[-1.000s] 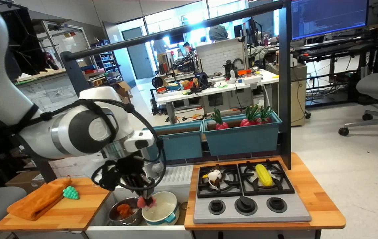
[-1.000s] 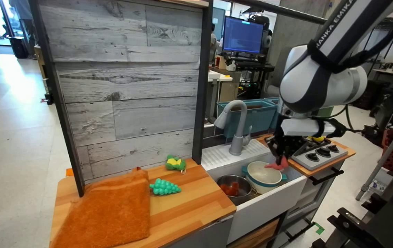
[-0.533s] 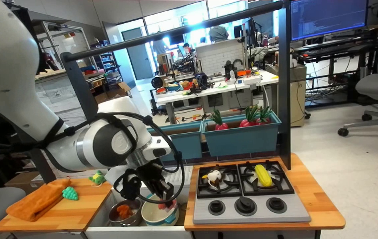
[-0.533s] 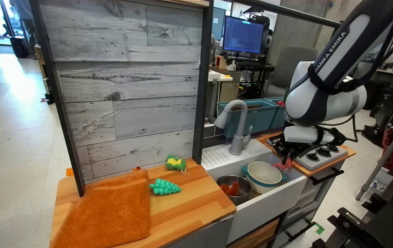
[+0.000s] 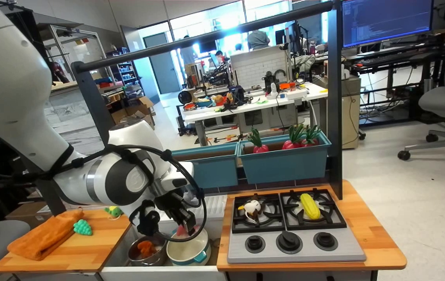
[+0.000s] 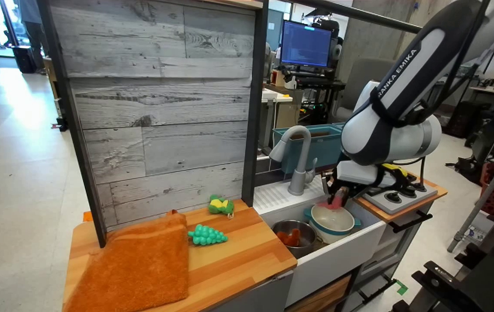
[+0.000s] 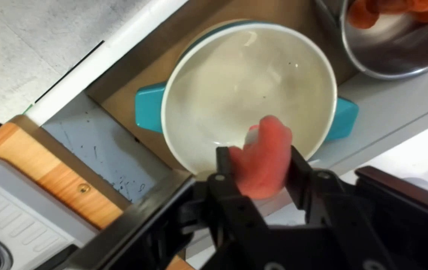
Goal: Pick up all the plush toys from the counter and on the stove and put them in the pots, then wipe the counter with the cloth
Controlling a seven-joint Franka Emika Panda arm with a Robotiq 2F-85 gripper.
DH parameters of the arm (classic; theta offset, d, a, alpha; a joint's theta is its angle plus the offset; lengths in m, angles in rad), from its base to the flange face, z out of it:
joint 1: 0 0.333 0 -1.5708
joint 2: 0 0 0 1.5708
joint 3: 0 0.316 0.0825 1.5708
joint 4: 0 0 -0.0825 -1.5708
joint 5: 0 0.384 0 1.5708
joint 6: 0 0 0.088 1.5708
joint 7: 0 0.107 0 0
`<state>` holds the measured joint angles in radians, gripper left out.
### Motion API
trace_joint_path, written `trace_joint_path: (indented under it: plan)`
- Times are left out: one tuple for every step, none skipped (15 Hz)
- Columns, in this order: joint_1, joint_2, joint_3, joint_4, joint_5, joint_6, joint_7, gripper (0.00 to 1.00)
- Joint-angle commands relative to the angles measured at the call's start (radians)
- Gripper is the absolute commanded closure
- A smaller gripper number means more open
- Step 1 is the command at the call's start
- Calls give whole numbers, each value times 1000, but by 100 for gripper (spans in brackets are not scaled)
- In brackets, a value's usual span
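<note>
We are seeing the jaws pinching a pink toy [image 7: 262,161], blurred, over the pale pot [image 7: 236,86]; whether the two are touching, we cannot tell. The steel pot [image 7: 390,52], holding an orange toy [image 6: 290,238], is running off the wrist view. In an exterior view the arm [image 5: 109,179] is partly hiding a green toy [image 5: 113,211] on the bench [image 5: 101,236], while a teal toy [image 5: 83,227] is lying near the cloth [image 5: 43,237]. A white toy [image 5: 252,207] and a yellow toy [image 5: 310,206] are sitting on the stove [image 5: 269,256]. Behind, glare is washing out the windows [image 5: 214,19], and we are barely making out a person [image 5: 258,40].
</note>
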<state>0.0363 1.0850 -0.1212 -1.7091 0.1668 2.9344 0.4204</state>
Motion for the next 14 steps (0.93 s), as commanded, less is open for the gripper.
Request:
trace_joint_path:
  plan:
    - [-74,-27,103,-6,52,-57,-67,29]
    - [-77,-39,115,-24,62,-55,-74,23]
    - [-68,-54,113,-40,69,-69,-67,16]
    - [-54,-67,103,-52,74,-78,-54,8]
    - [-42,-82,95,-65,77,-92,-44,2]
    - [-18,-103,74,-88,82,-92,-24,0]
    - [11,-125,45,-112,80,-99,1,0]
    - [45,-164,7,-154,78,-112,37,0]
    - [74,-197,-28,-192,73,-99,66,0]
    - [119,-242,-87,-242,69,-91,116,0]
    - [146,-283,-128,-285,68,-107,153,0]
    - [87,-165,-58,-159,66,-86,91,0]
    - [112,-201,-92,-197,61,-88,119,0]
    - [123,-231,-109,-226,57,-91,134,0]
